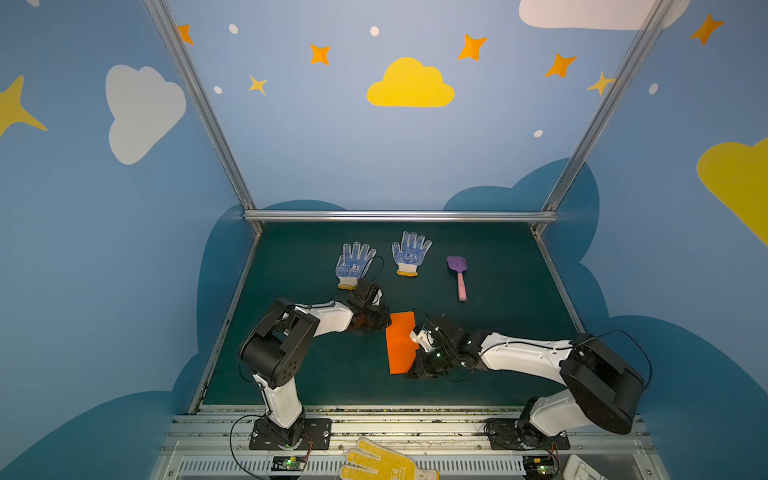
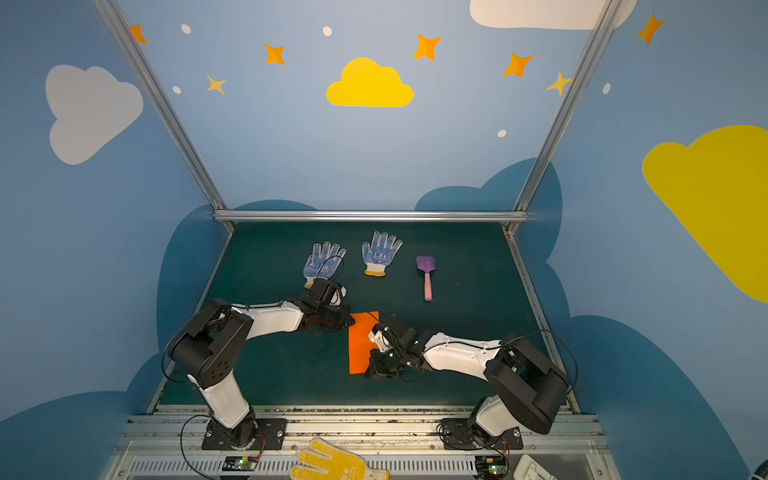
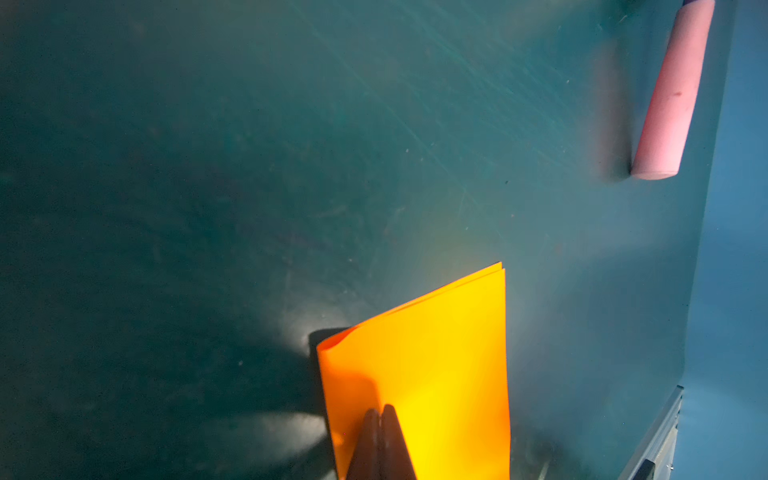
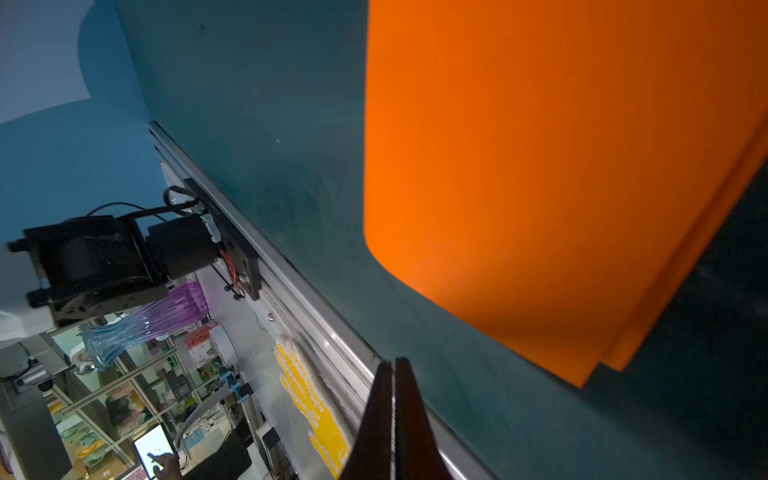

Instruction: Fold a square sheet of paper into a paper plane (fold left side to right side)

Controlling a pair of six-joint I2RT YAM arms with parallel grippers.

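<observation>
Top views both show the square sheet of paper (image 1: 400,343) (image 2: 360,343) already doubled into a rectangle near the middle of the surface (image 1: 316,374), its long axis running from 12 to 6 o'clock with a slight lean. Starting at 9 o'clock, the left arm (image 1: 328,318) reaches the sheet's 11 o'clock corner. The left wrist view shows the left jaws pressed together, gripping nothing, their tips resting on the upper layer just inside the folded edge. That edge faces 9 o'clock and looks rounded, a soft loop rather than a sharp crease, while the two free edges lie together at 3 o'clock. So the crease probably wants running down along the long axis, and the left jaws are the nearer for it. At 4 o'clock of the sheet the right jaws are likewise closed tip to tip and empty; in the right wrist view the paper lies beside them, apart from the tips. From above, the left wrist covers its own jaws and the right arm (image 1: 523,353) covers the sheet's 3 o'clock edge and lower corner. Whether the right tips touch the surface I cannot tell, and the left wrist view cuts off the sheet's near half
</observation>
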